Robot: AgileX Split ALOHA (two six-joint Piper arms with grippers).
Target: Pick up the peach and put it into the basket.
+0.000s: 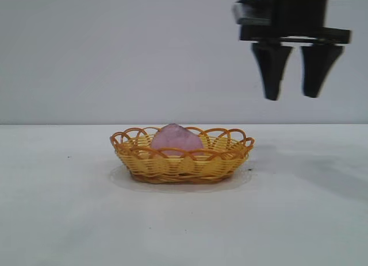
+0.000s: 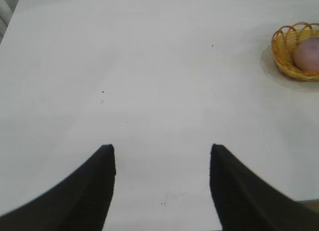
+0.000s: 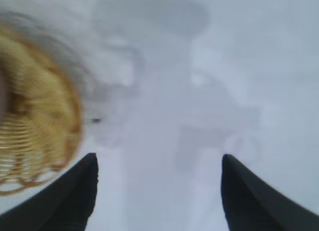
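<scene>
Sitting in basket: matte pale pink-mauve rounded peach (image 1: 176,138) with a slightly pointed top, inside the shallow oval woven basket (image 1: 181,162), yellow weave with an orange-brown scalloped open-loop rim; top of peach pokes above the rim.
Basket place: flat on the plain white desk (image 1: 63,214), about centre in the exterior view, soft shadow ringing its base.
Right gripper: black two-finger right gripper (image 1: 292,76) high in the air, above and to the right of the basket, well apart from it, pointing down; fingers spread, nothing between them, peach released.
Right wrist view: blurred; basket edge (image 3: 35,136) off to one side, both dark fingertips (image 3: 75,191) over bare desk, grey arm shadow on the surface.
Left gripper: black two-finger left gripper (image 2: 162,191) parked over bare desk, tilted down and forward, well apart from the basket; fingers apart, empty.
Left wrist view: basket (image 2: 286,56) with peach (image 2: 308,56) seen far off at the frame edge.
Desk surface: matte white, uncluttered, a few tiny dark specks (image 2: 102,92); one small speck just beside the basket's right end.
Room: plain pale grey wall (image 1: 115,53) behind the desk, straight horizon line where desk meets wall.
Lighting: even, soft shadows only.
</scene>
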